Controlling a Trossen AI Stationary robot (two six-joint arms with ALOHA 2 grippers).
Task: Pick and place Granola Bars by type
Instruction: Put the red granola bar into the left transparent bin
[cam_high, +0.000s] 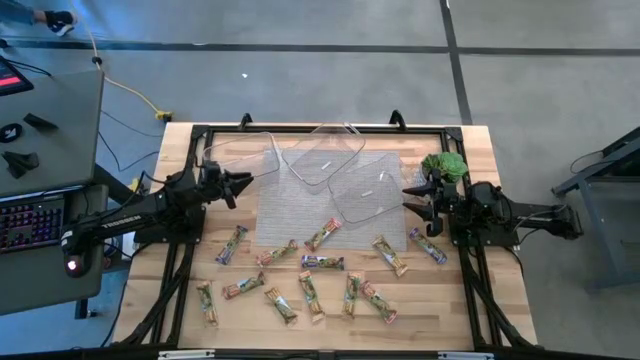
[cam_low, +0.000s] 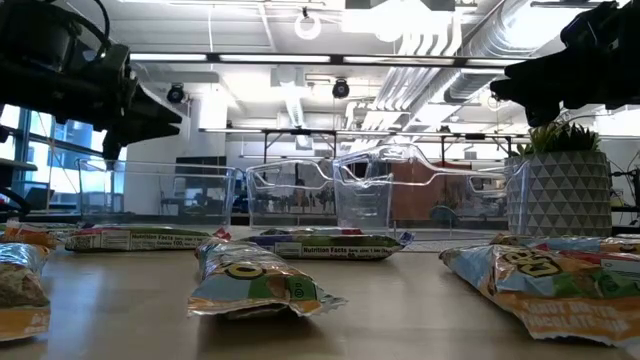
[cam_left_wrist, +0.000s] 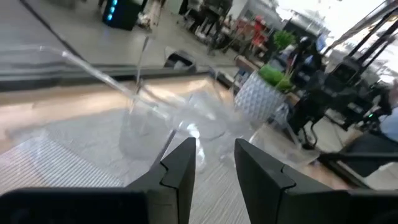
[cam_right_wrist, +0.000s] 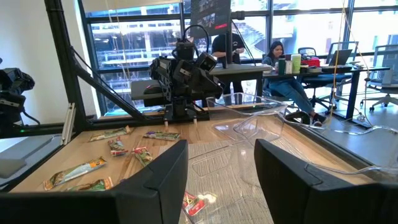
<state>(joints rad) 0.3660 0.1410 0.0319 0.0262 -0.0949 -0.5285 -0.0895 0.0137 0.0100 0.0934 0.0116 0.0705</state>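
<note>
1. Granola Bars (cam_high: 322, 262): wrapper print too small to read in high view; colour types hard to sort there.
2. Low view: bar (cam_low: 18, 290) at 9 o'clock cut by the frame edge; bar (cam_low: 560, 280) at 4 o'clock cut too.
3. Clear tubs (cam_high: 330, 160): overlapping walls, edges hard to separate; count unclear in low view.
4. Left wrist view: blurred; potted plant (cam_left_wrist: 264, 90) and room behind smeared.
5. Left gripper (cam_left_wrist: 214, 165): finger bases cut off at 6 o'clock.
6. Right gripper (cam_right_wrist: 221, 180): fingers cut at 6 o'clock, hiding most of one bar (cam_right_wrist: 194, 203).
7. People at desks (cam_right_wrist: 280, 62): details too small.
</note>
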